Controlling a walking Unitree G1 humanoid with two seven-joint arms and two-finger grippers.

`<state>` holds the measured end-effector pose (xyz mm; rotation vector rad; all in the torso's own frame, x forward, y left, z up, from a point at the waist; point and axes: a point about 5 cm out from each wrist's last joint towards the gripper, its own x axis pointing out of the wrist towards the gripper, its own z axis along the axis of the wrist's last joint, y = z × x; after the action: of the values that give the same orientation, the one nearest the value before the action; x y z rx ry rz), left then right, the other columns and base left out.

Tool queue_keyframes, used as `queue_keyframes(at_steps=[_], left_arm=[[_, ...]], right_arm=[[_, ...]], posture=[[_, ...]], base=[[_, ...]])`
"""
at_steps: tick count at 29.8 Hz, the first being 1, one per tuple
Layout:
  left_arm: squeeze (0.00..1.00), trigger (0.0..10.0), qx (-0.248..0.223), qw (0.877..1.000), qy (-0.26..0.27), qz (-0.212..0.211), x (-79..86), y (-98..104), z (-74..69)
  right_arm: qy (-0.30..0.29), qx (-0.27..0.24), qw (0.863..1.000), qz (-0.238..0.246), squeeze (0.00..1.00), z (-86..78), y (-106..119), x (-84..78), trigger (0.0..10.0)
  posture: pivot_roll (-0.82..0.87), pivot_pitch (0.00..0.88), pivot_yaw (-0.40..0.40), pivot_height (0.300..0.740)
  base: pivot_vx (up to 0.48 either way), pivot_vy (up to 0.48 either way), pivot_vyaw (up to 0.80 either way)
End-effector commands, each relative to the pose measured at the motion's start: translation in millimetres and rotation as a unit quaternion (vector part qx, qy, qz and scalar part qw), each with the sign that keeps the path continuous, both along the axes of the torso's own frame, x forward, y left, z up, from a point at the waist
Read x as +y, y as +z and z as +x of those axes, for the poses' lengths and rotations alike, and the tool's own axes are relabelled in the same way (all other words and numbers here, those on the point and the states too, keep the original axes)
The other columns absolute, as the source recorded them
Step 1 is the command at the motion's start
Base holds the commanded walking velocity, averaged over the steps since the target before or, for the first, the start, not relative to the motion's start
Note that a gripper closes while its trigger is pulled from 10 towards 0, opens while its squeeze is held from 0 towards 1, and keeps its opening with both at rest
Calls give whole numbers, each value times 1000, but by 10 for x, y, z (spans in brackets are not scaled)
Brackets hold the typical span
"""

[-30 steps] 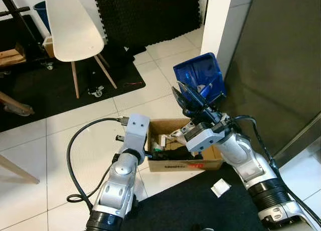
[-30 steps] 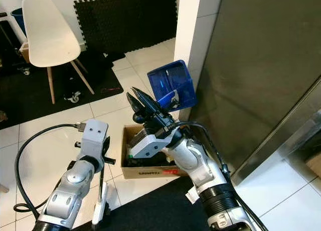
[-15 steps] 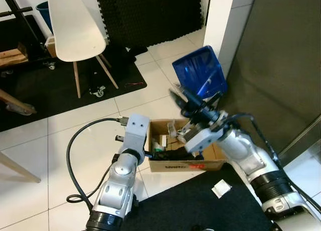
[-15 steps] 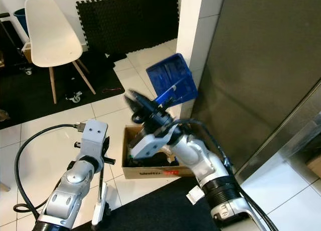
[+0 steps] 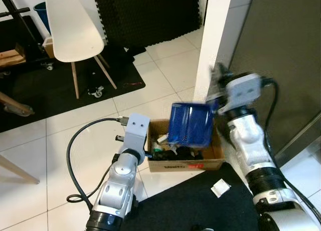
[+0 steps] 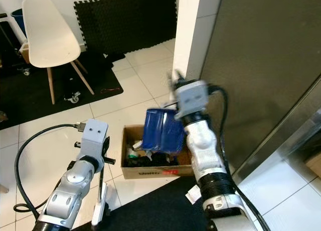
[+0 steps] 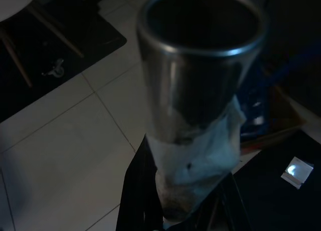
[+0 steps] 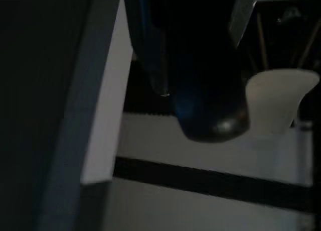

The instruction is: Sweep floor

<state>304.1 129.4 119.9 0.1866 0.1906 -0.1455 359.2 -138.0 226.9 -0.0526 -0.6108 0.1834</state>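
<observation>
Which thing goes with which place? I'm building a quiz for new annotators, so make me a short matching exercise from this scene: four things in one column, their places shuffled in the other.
Things
1. blue dustpan
2. cardboard box
3. white chair
4. scrap of paper

Places
A. on the dark mat near the robot's right arm
B. on the white floor tiles, in front of the pillar
C. tipped over the open box
D. at the far left, legs on the black rug

Pairs: 1-C, 2-B, 3-D, 4-A
</observation>
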Motion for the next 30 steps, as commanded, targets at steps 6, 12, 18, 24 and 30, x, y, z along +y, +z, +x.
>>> queue_keyframes(at_steps=[6, 12, 18, 24, 30], left_arm=[[0, 10000, -3, 1000, -3, -5, -27, 15, 4], [0, 10000, -6, 1000, -1, -7, -25, 35, 5], [0, 10000, -35, 999, 3, -18, 90, 187, -27], [0, 10000, -39, 997, 14, -69, 240, 273, -82], [0, 10000, -52, 990, 50, -125, 336, 345, -48]], right_arm=[[9, -53, 993, 108, 0, -27, 475, -164, 10000], [4, -44, 987, 152, 0, -4, 546, -311, 10000], [29, -28, 987, 154, 0, -35, 554, -394, 10000], [63, 1, 988, 144, 0, -74, 453, -287, 10000], [94, 15, 987, 133, 0, -77, 464, -200, 10000]], posture=[[107, 137, 41, 740], [107, 136, 40, 740], [103, 137, 39, 740], [102, 135, 31, 740], [100, 131, 24, 740]], base=[[0, 0, 0], [0, 0, 0], [0, 0, 0], [0, 0, 0], [0, 0, 0]])
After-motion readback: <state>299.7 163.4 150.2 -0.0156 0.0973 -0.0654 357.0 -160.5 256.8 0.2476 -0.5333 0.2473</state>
